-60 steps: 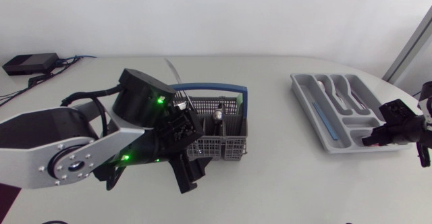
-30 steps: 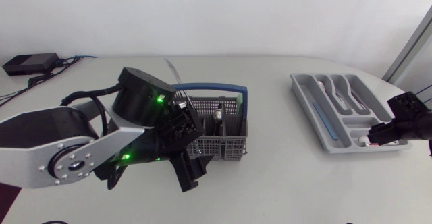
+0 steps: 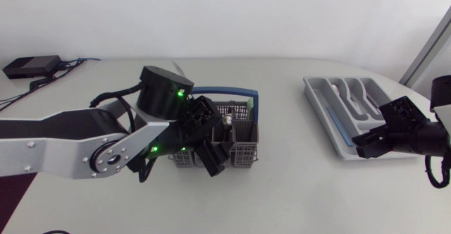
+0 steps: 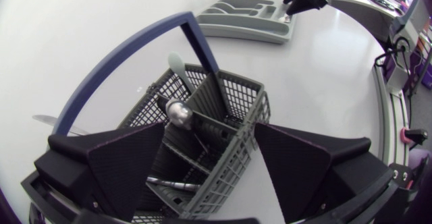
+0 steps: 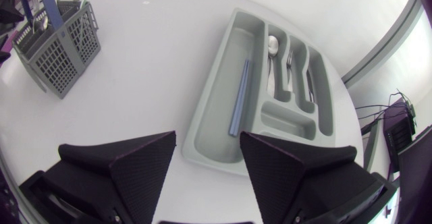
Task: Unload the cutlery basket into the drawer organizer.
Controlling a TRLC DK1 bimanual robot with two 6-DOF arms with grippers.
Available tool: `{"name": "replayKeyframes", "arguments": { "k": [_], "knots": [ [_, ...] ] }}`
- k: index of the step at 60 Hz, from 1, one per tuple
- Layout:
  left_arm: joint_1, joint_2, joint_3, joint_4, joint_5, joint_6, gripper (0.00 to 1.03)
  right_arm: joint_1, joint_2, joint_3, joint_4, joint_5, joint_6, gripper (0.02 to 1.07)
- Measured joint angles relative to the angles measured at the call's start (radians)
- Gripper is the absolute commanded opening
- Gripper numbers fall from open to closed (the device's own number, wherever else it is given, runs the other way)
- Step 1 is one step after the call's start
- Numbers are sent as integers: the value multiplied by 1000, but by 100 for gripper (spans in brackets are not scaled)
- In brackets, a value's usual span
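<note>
A white table (image 3: pixel 282 192) with a smooth, matte top and a rounded edge fills the head view. A small black box (image 3: pixel 32 66) with cables sits at 10 o'clock.

Just left of centre stands the cutlery basket (image 3: pixel 243 132), a boxy grey plastic mesh with inner dividers and a flat blue handle (image 3: pixel 225 91) arching over it from 9 to 3 o'clock. A metal spoon (image 3: pixel 227 121) stands inside, its shiny rounded bowl uppermost. The left wrist view also shows a pale slim utensil (image 4: pixel 177 65) upright near the handle and a metal piece (image 4: pixel 172 181) lying low in a compartment.

The left arm comes in from 9 o'clock, with silver-grey links and black joints. Its matte black left gripper (image 3: pixel 211 153) hangs over the basket's near side. In the left wrist view its broad wedge fingers (image 4: pixel 128 170) are spread wide, with the basket's mesh wall between them; they grip nothing.

At 3 o'clock lies the drawer organizer (image 3: pixel 310 86), a light grey moulded plastic tray with rounded compartments. Its long axis runs from 11 to 5 o'clock. A thin blue stick (image 3: pixel 337 125) lies along its long outer compartment, pointing the same way. The right wrist view shows a spoon and other metal cutlery (image 5: pixel 290 69) in the shaped slots beside it.

The right gripper (image 3: pixel 366 146) is at the organizer's 5 o'clock end. Its fingers (image 5: pixel 128 163) are spread apart and empty above the table, with the tray's end just ahead of them.
</note>
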Motion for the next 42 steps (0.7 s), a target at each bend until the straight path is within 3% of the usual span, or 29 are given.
{"name": "replayKeyframes", "arguments": {
  "k": [42],
  "knots": [
    [50, 198, 51, 190, 0, -85, 84, 121, -14, -89, 61, 8, 110, 72]
  ]
}}
